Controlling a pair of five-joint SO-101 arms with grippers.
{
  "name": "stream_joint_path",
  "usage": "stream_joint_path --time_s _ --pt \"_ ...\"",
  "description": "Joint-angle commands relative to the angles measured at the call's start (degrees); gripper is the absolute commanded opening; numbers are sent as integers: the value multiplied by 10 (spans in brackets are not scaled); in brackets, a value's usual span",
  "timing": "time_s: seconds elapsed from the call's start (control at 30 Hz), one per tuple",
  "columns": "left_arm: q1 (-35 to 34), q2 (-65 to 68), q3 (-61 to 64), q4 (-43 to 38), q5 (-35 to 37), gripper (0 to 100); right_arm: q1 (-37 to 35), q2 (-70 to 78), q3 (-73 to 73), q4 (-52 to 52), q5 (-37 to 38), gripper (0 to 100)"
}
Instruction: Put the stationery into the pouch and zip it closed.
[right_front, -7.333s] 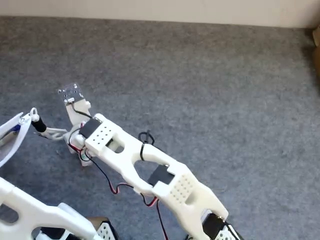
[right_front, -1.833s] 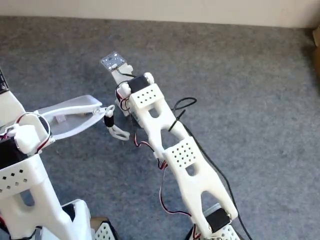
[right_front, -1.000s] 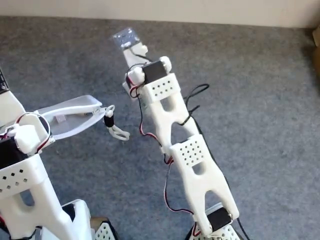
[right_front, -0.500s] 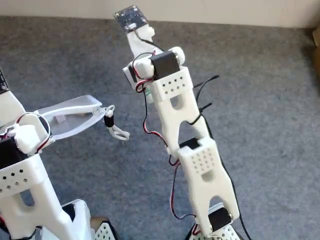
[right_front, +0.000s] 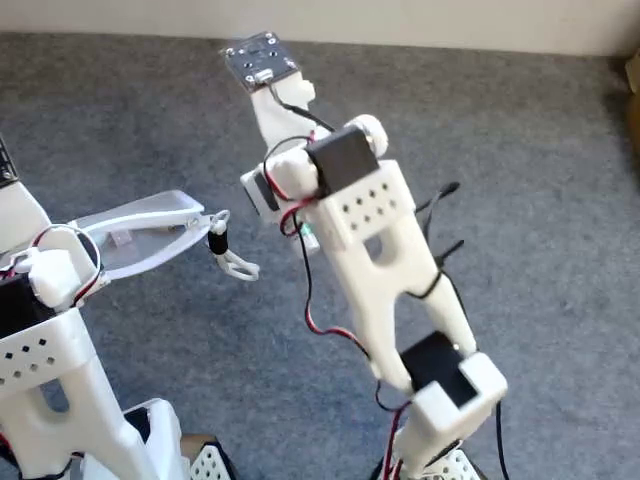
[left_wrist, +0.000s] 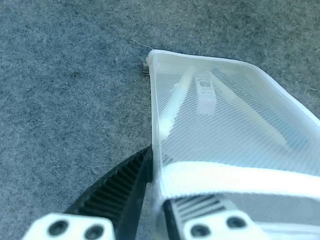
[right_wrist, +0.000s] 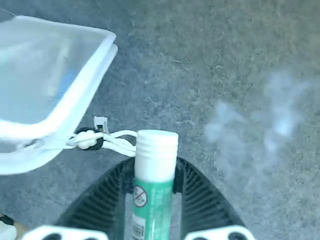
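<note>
Grey felt covers the table (right_front: 540, 150); at the left, the left claw (left_wrist: 155, 172) stays clamped on the translucent pouch (left_wrist: 215, 125). Right of it, the right claw (right_wrist: 152, 170), tight around a glue stick (right_wrist: 152, 200), has risen and swung farther back, so the stick isn't in yet.

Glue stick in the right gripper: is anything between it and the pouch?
Only the zipper pull cord: it dangles off the end of the pouch, just in front of the cap of the glue stick. Nothing else visible sits in the gap.
</note>
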Motion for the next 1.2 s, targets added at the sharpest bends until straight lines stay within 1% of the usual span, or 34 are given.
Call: stream_joint_path --time_s 0.0,0.1,0.23,0.4,0.47,0.53,0.6,0.73,0.97,1.17 --pt "-7 -4 -29 1 -5 7 -14 -75 0 -14 -9 9" --pt "1 -4 -29 2 -5 8 -28 -104 9 -15 -11 9" --pt "61 -4 -32 17 -35 8 -31 -137 35 -22 -11 9" --pt "116 -4 -35 17 -37 8 -34 -189 89 -51 -12 6" --pt "137 -4 -35 18 -44 8 -34 -218 123 -73 -26 6" --pt "160 -4 -32 18 -64 8 -34 -251 161 -102 -56 6" --pt "177 -4 -30 18 -67 8 -34 -288 206 -137 -76 6" --pt "186 -3 -30 18 -67 8 -48 -360 306 -219 -102 6" --pt "186 0 -29 18 -67 8 -102 -450 467 -366 -105 6" --pt "187 0 -29 18 -68 8 -118 -504 583 -494 -105 6"
